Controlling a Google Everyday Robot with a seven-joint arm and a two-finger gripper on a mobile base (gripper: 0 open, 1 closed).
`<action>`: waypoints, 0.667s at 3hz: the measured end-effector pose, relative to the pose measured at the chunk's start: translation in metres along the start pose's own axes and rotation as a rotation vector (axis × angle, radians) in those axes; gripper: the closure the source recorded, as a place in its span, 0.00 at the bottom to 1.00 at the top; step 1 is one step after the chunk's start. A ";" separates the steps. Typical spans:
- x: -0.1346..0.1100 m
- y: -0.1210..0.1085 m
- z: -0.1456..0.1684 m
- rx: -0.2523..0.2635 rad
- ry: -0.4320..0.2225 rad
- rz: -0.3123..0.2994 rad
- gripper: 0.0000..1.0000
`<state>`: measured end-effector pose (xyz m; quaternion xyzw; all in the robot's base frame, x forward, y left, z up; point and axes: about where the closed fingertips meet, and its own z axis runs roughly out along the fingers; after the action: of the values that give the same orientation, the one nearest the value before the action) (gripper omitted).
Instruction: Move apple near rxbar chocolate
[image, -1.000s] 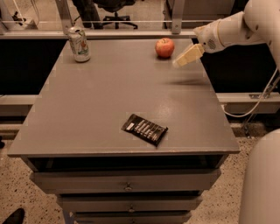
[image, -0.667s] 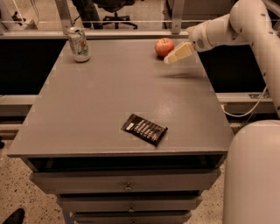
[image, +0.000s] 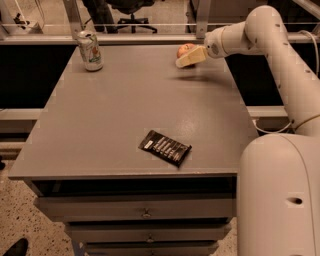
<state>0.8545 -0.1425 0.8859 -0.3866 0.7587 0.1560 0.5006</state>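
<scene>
The red apple (image: 184, 49) sits near the far right edge of the grey table (image: 120, 105). My gripper (image: 187, 59) reaches in from the right, and its cream fingers (image: 192, 57) cover the front and right of the apple, so only the apple's upper left shows. The dark rxbar chocolate wrapper (image: 165, 147) with white lettering lies flat near the table's front edge, well apart from the apple and the gripper.
A white-green drink can (image: 90, 50) stands upright at the far left corner. My arm (image: 280, 65) spans the table's right side. Drawers (image: 145, 212) are below the tabletop. An office chair (image: 131, 10) and railing stand behind the table.
My gripper has moved left from the right of the apple to right at it, now covering part of it. The apple, wrapper and can have not moved.
</scene>
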 end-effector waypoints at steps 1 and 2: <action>0.001 -0.007 0.014 0.011 -0.013 0.031 0.24; 0.003 -0.011 0.019 0.020 -0.026 0.031 0.47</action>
<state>0.8741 -0.1394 0.8767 -0.3677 0.7595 0.1610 0.5119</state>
